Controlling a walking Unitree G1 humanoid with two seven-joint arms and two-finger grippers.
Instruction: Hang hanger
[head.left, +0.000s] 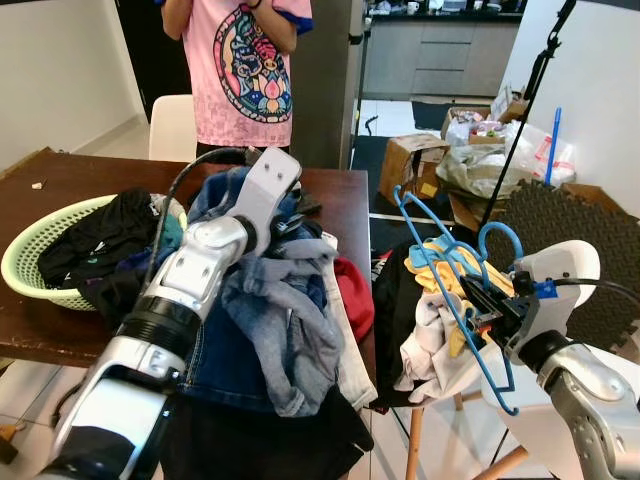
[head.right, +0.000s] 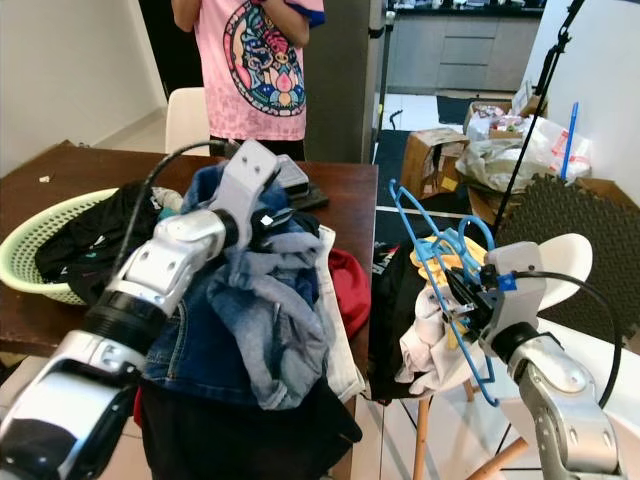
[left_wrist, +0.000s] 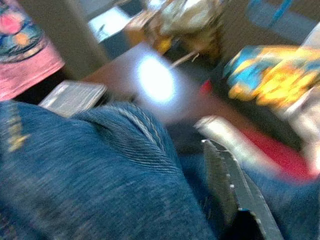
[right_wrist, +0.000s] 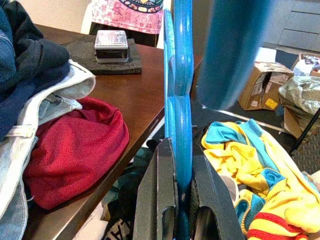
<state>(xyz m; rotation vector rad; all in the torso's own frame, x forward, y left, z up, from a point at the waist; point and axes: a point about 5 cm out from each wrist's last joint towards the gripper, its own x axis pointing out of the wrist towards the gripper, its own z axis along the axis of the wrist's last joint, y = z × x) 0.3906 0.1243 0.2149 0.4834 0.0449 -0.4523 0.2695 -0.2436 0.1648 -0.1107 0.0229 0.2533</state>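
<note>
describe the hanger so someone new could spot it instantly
Start at the dark brown wooden table heaped with clothes; off its right edge a chair holds a yellow and blue garment. Above it, the right tool is shut on the thin blue plastic hanger, the only bare frame among soft fabric.

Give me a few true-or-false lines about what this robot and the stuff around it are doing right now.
1. The right pincer is shut on a blue hanger. True.
2. The left pincer reaches into the clothes pile on the table. True.
3. The green basket sits on the floor. False: it sits on the table.
4. The hanger already carries a shirt. False: it is bare.
5. A person in a pink shirt stands behind the table. True.
</note>
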